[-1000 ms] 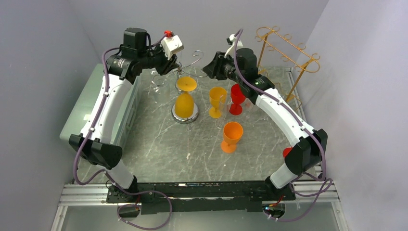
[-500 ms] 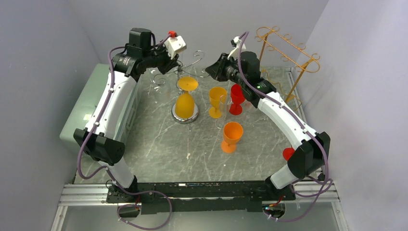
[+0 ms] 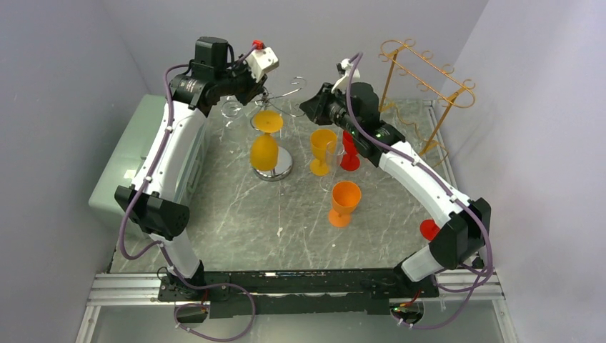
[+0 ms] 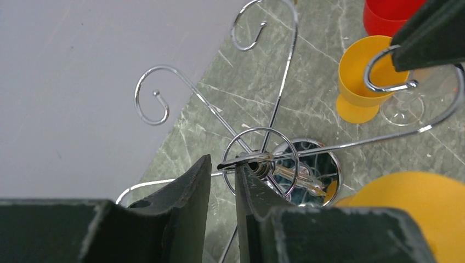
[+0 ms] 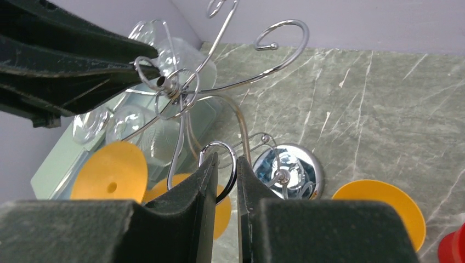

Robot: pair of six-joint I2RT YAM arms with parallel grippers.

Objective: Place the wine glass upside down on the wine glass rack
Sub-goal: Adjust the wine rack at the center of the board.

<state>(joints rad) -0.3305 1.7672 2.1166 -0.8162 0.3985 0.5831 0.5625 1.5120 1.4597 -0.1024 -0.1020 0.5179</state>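
I saw an orange goblet centred on the tabletop. A gold rack stood at its far right corner.

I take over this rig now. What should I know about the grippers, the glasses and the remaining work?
Grippers: the left gripper is shut on the top ring of the chrome rack; the right gripper is shut on one of its hook arms.
Done: one amber glass hangs upside down on the rack.
To do: the yellow glass, red glass and orange glass stand upright on the table.
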